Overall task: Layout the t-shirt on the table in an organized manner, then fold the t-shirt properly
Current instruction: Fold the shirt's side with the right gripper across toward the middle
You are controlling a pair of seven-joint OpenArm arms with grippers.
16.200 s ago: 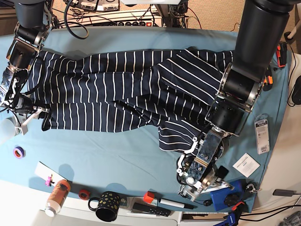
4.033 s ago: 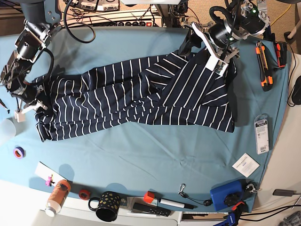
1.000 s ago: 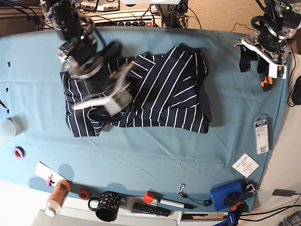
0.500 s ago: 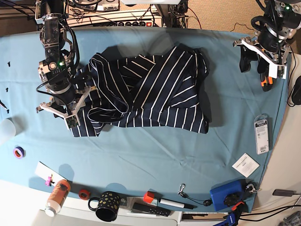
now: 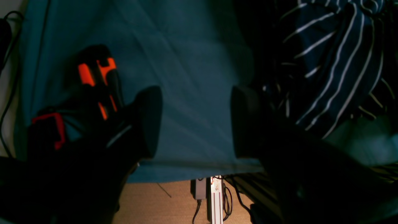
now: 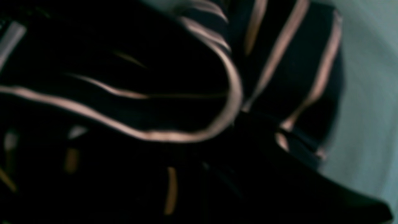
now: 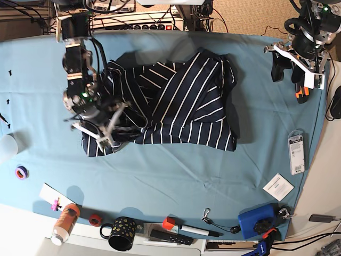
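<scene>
While left claw (image 5: 192, 121) gapes, t-shirt (image 7: 176, 101) lies bunched.

Bench (image 7: 176, 176) covered in light teal cloth, white edge along the near side. T-shirt (image 7: 181, 101), navy with white stripes, lies bunched and partly folded over itself left of centre toward the far edge. Near edge: polka-dot mug (image 7: 121, 233), orange-capped bottle (image 7: 65, 223), marker (image 7: 194, 230), blue box (image 7: 258, 221), purple tape roll (image 7: 21, 172). Right side: packaged item (image 7: 296, 153), white card (image 7: 278, 186), orange-handled tool (image 7: 301, 92).
</scene>
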